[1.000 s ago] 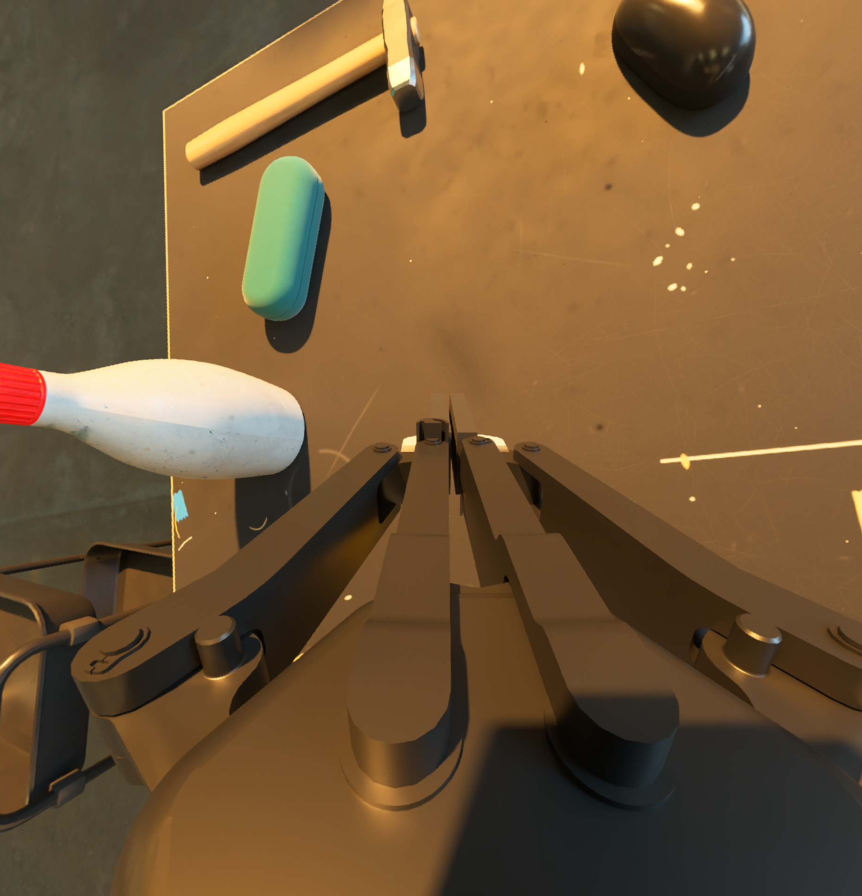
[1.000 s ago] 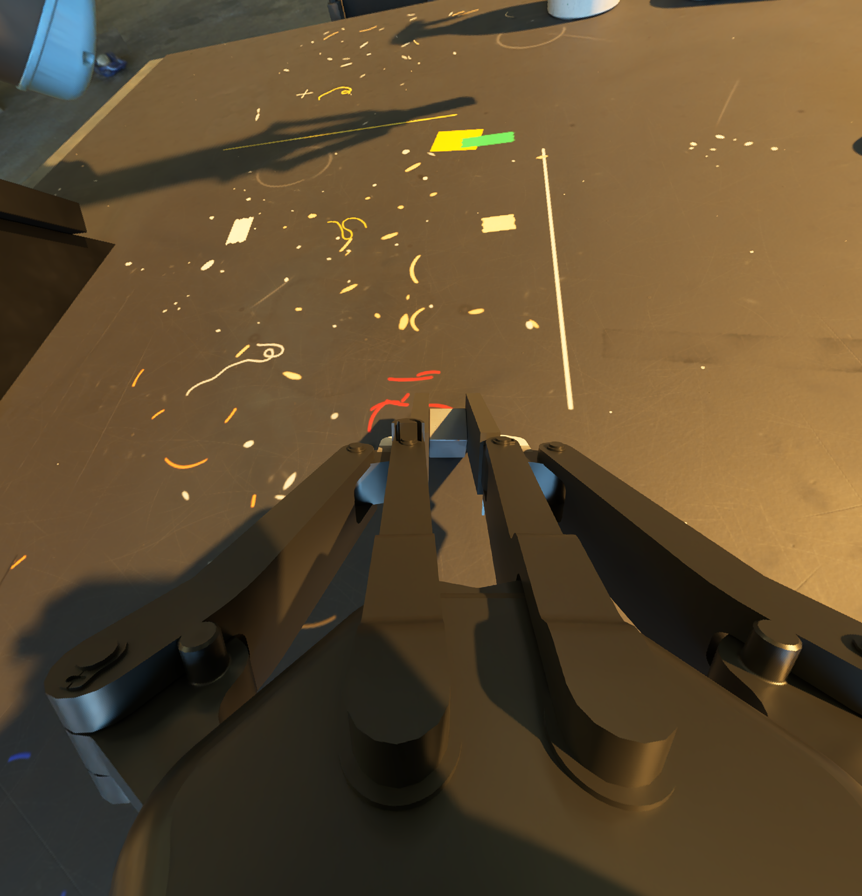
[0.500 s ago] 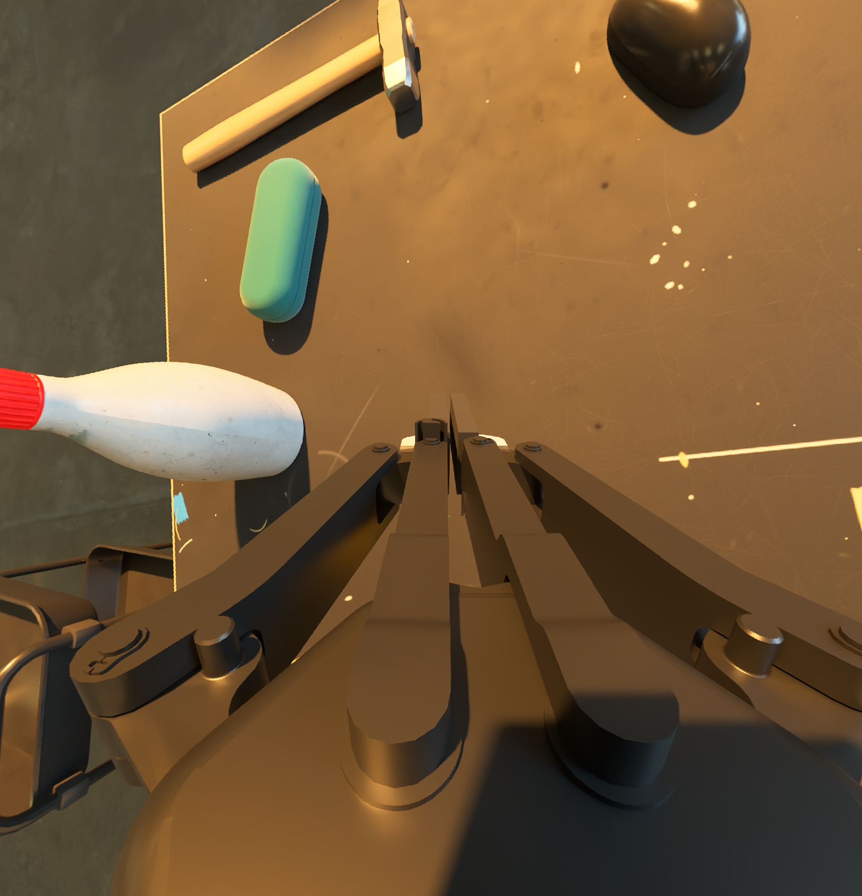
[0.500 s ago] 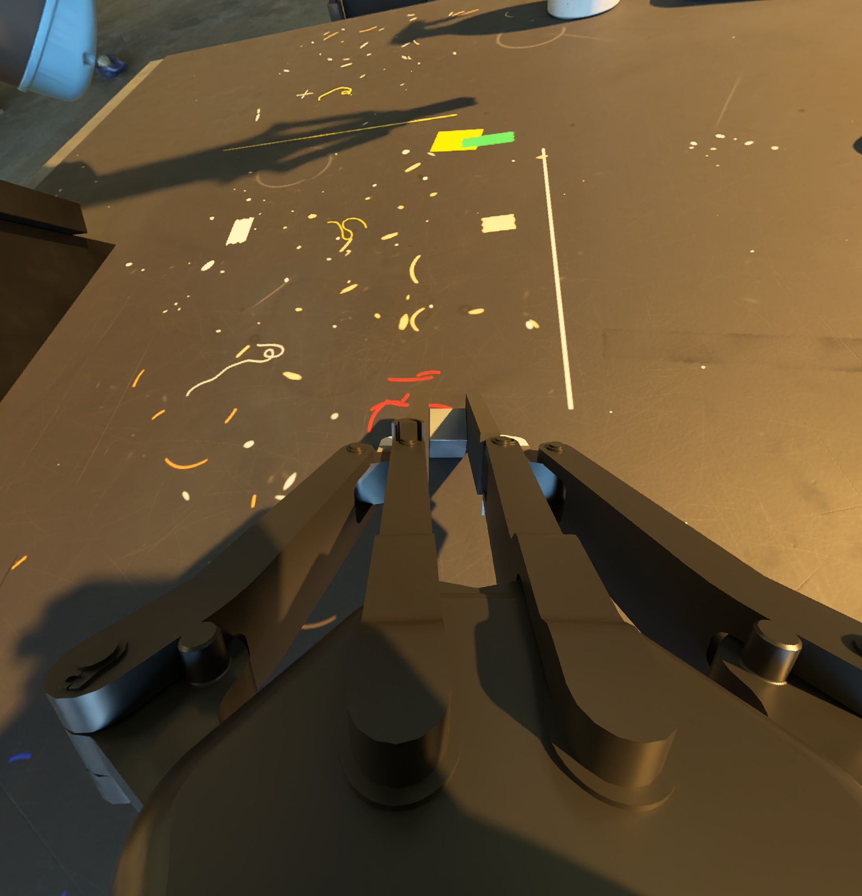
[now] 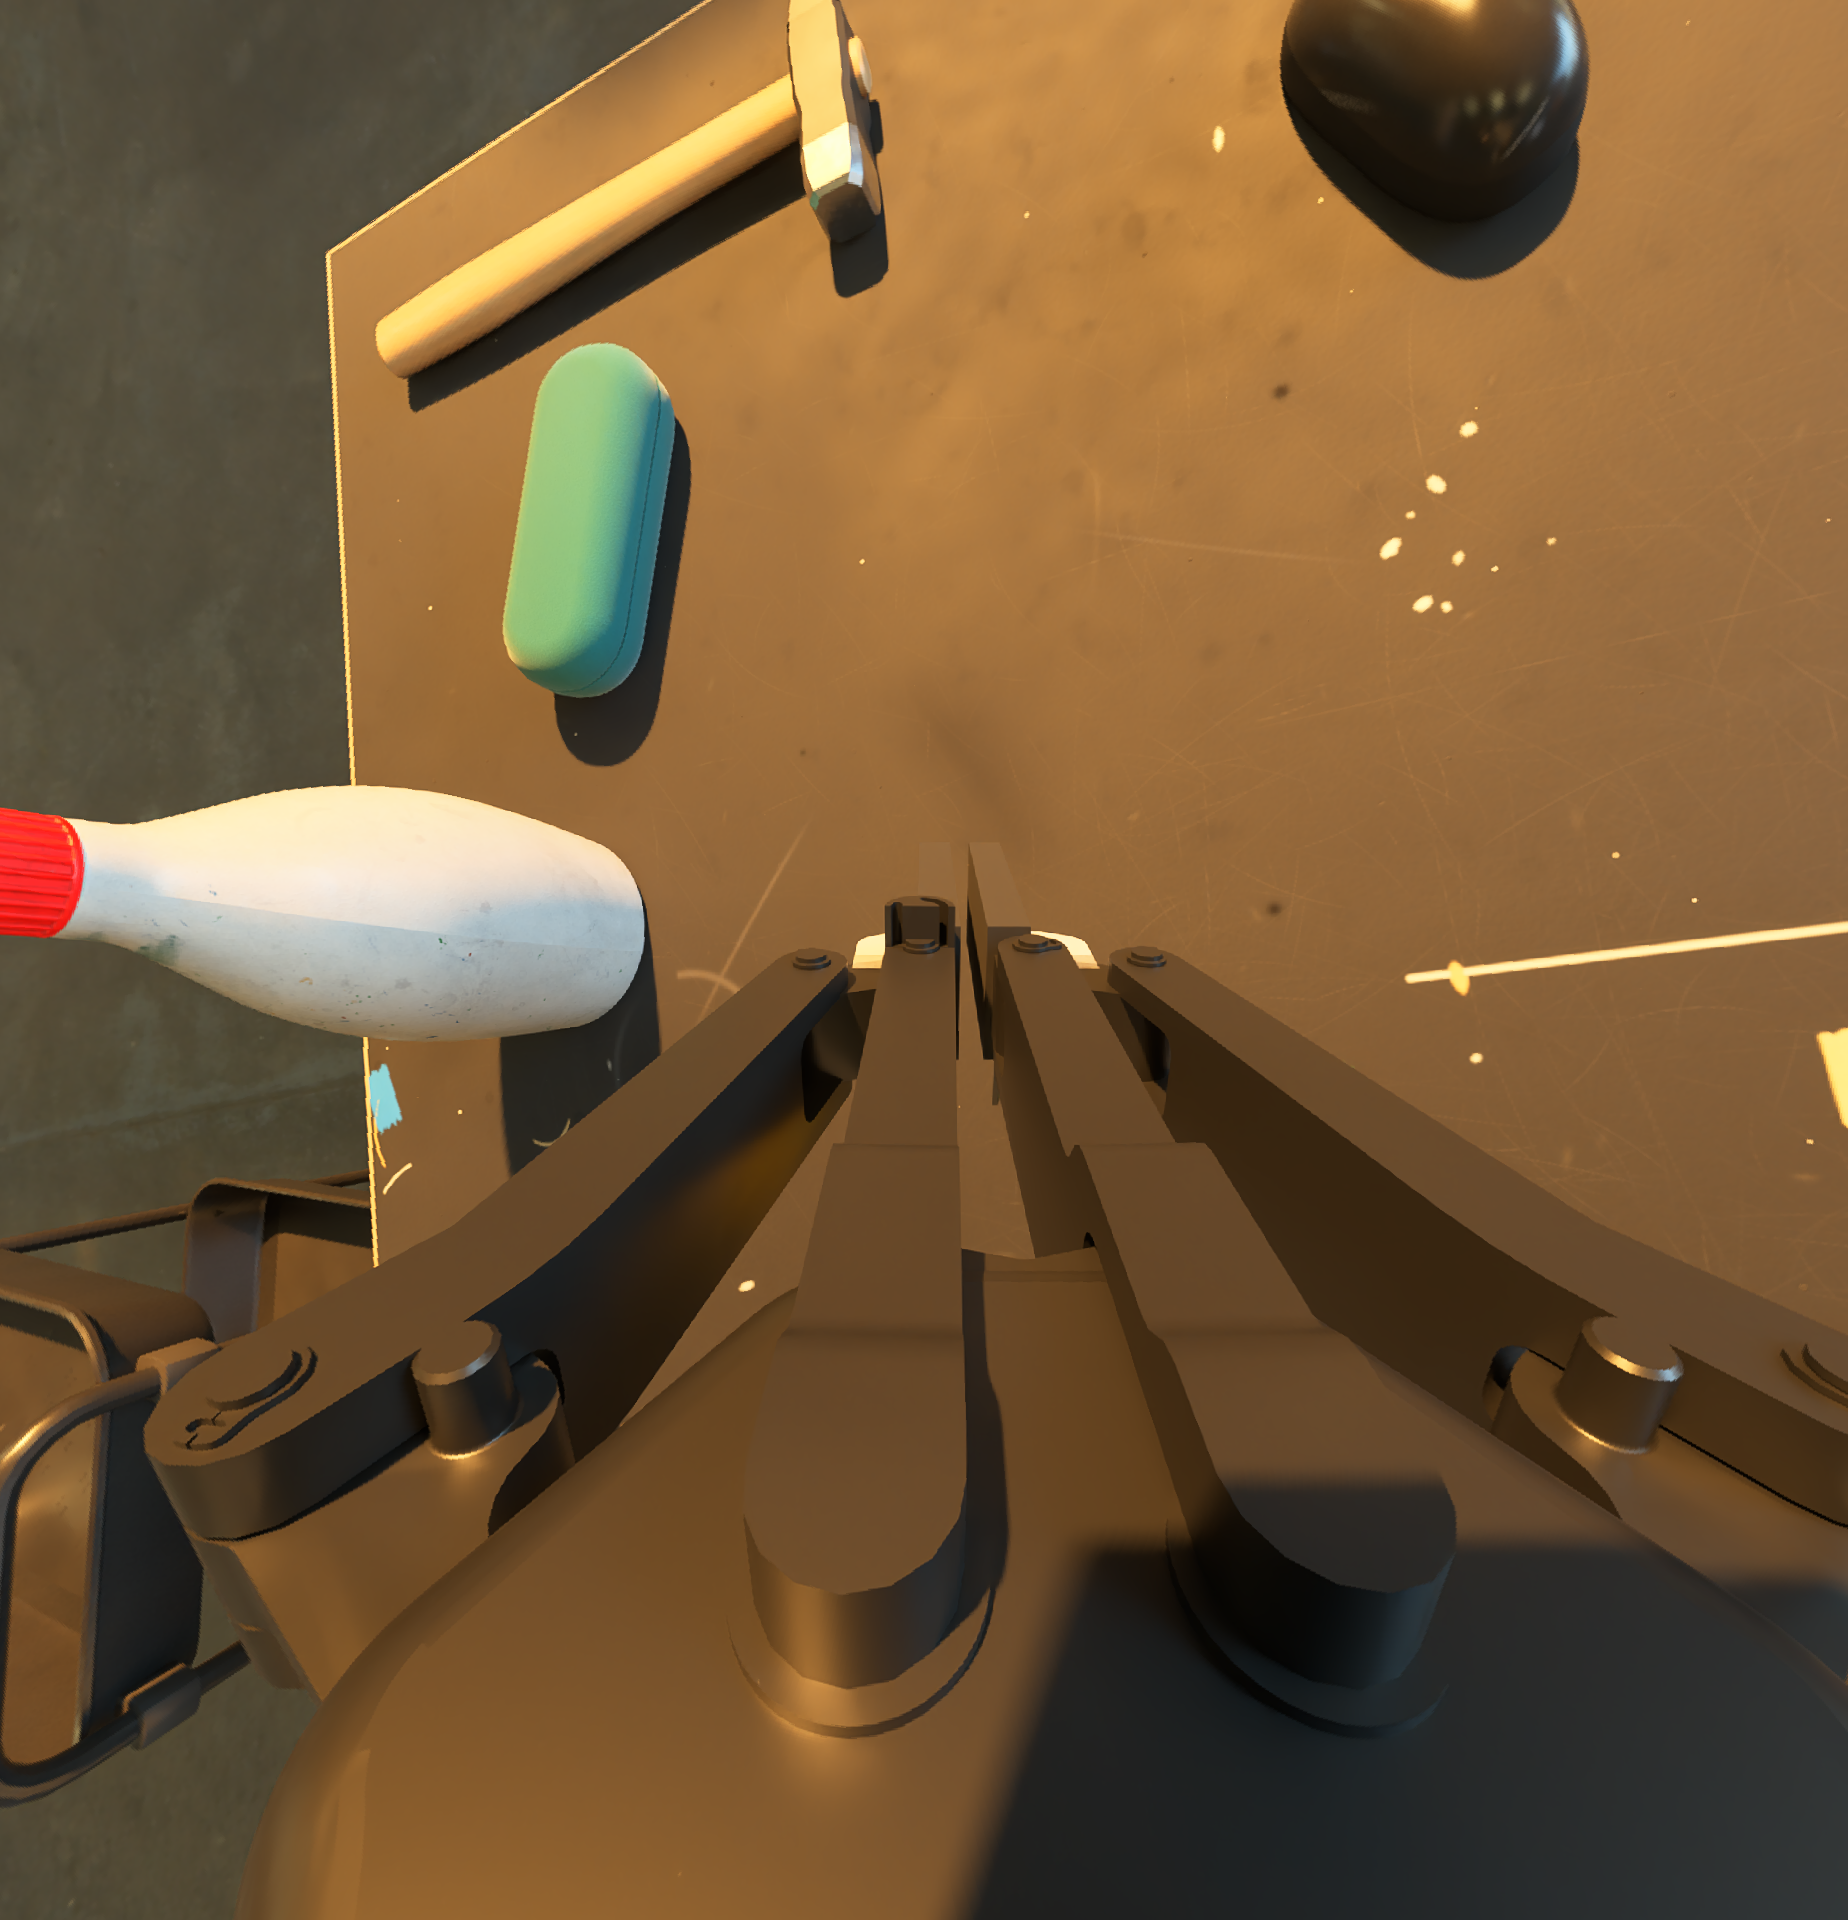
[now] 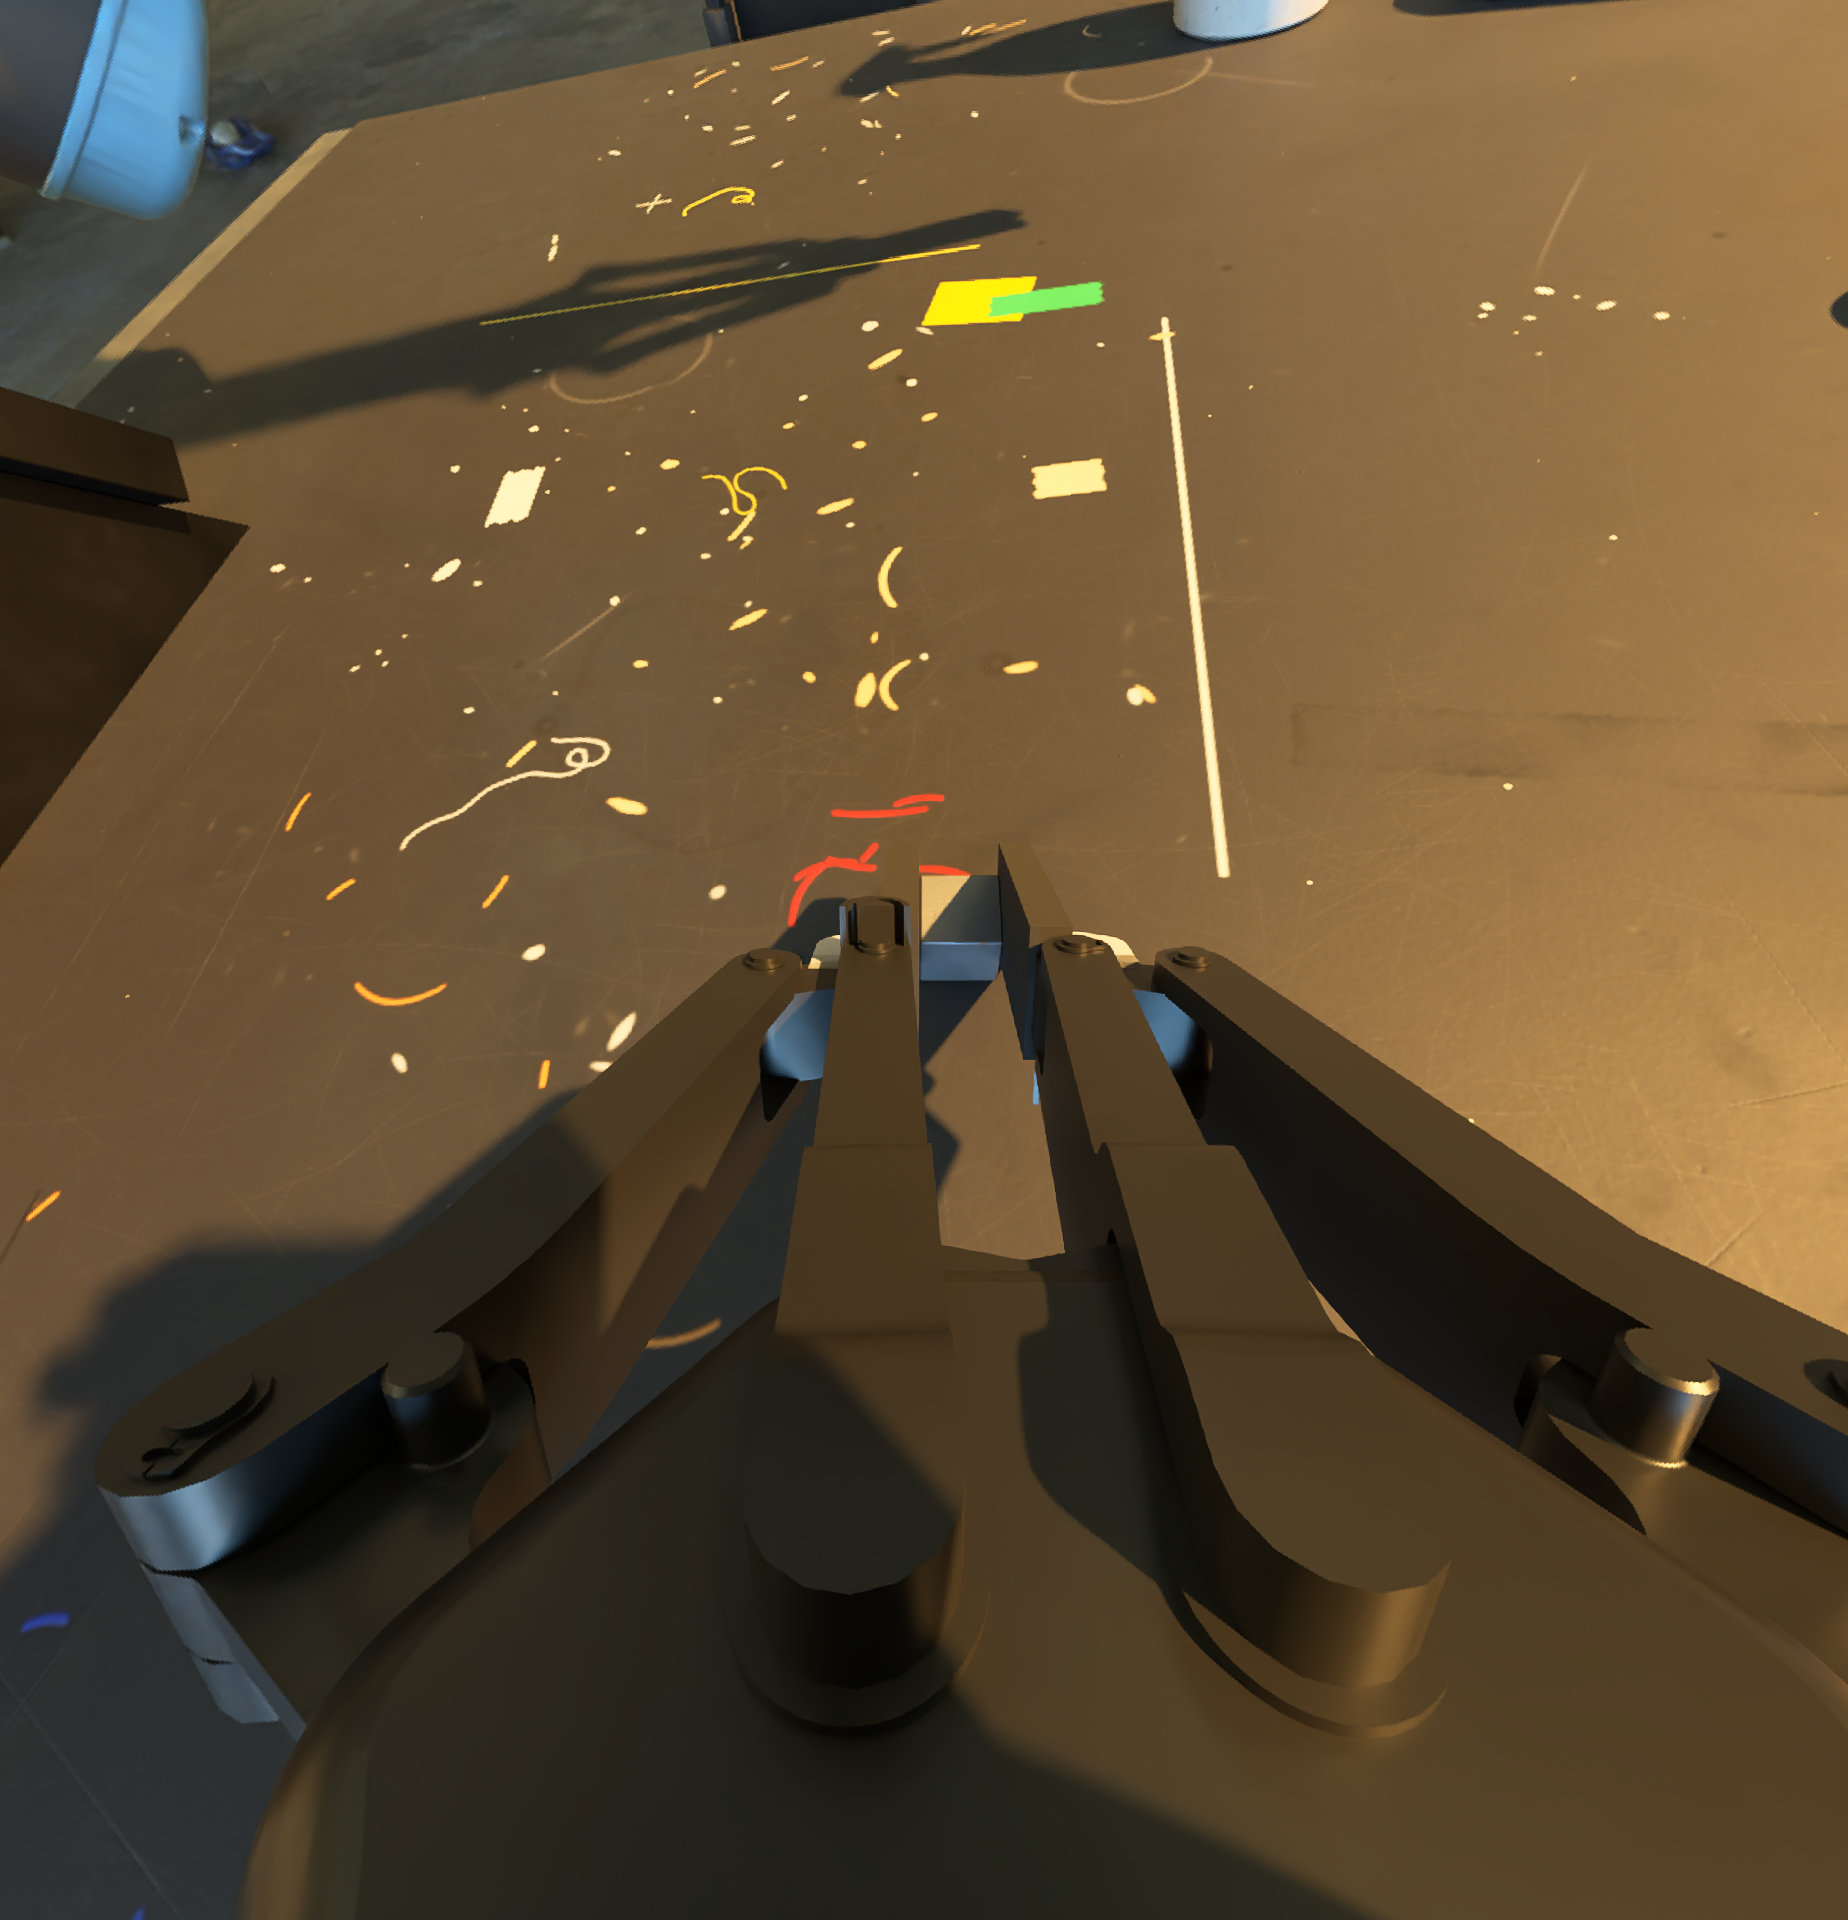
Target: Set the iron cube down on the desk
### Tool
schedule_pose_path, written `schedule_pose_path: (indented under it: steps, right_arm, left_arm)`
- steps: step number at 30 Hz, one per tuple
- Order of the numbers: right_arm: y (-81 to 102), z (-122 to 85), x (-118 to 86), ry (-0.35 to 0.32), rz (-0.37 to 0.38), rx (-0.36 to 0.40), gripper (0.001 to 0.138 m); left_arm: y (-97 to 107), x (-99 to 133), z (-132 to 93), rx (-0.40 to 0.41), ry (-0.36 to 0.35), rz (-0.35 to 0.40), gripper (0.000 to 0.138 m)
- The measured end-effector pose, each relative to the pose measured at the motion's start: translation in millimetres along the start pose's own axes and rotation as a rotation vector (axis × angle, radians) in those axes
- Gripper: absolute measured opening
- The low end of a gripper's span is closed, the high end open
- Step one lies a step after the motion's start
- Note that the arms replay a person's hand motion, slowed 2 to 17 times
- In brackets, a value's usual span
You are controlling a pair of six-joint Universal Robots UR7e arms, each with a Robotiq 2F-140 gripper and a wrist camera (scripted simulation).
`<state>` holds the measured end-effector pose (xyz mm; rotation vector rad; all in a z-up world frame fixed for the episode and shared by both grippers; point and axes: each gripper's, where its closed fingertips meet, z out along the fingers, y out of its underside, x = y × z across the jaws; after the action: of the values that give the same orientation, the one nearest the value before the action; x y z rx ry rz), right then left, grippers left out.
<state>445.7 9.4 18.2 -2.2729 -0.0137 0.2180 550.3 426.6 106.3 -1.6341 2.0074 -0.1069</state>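
Note:
In the right wrist view my right gripper (image 6: 959,883) is shut on a small grey iron cube (image 6: 959,923), held between the fingertips just above the dark desk (image 6: 1419,644); whether the cube touches the desk I cannot tell. Red scribbles (image 6: 884,808) mark the desk right ahead of it. In the left wrist view my left gripper (image 5: 959,883) is shut and empty, its fingers pressed together over the desk (image 5: 1159,520).
Left wrist view: a white bowling pin with a red neck (image 5: 307,909) overhangs the desk's left edge, a green oblong case (image 5: 587,520), a hammer (image 5: 629,197), a black rounded object (image 5: 1434,88). Right wrist view: a dark box (image 6: 58,623) at the left, a white line (image 6: 1195,613).
The left wrist view has shifted very slightly, with the objects drifting a little left. The right gripper and cube have not visibly moved.

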Motion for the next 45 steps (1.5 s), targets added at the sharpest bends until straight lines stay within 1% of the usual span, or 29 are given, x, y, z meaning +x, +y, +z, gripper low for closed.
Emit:
schedule_pose_path:
  steps: [8, 18, 45]
  right_arm:
    - [0.0, 0.1, -0.1, 0.003, -0.003, 0.0, 0.02]
    - [0.1, 0.3, 0.5, 0.023, -0.018, -0.001, 0.02]
    - [0.0, 0.0, 3.1, 0.042, -0.015, 0.0, 0.02]
  left_arm:
    - [-0.6, 1.2, 0.5, 0.002, 0.002, 0.008, 0.005]
    - [-1.6, 1.9, 2.1, 0.0, -0.003, 0.01, 0.006]
    - [-6.8, 13.6, 10.1, -0.013, -0.003, 0.051, 0.006]
